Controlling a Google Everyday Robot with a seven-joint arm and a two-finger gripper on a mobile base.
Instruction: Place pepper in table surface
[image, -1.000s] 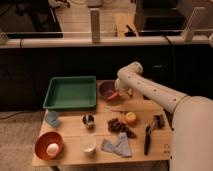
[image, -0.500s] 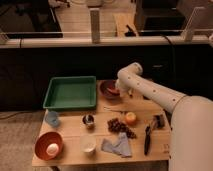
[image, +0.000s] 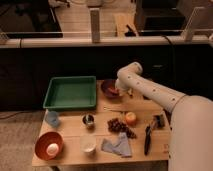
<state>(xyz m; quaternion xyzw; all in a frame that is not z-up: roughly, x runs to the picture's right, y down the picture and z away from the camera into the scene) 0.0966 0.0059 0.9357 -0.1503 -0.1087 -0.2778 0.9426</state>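
My gripper (image: 120, 92) is at the end of the white arm, low over the right rim of a dark reddish bowl (image: 108, 88) at the back middle of the light tan table surface (image: 107, 106). A small red-orange bit that looks like the pepper (image: 118, 92) shows right at the gripper, by the bowl's rim. I cannot tell whether the gripper holds it or whether it lies in the bowl. Most of the pepper is hidden by the gripper.
A green tray (image: 70, 93) lies left of the bowl. In front are a round orange fruit (image: 130, 118), dark grapes (image: 119, 125), a metal cup (image: 88, 120), a blue cup (image: 52, 118), an orange bowl (image: 48, 145), a white cup (image: 88, 144), a blue cloth (image: 116, 145) and a black tool (image: 147, 138).
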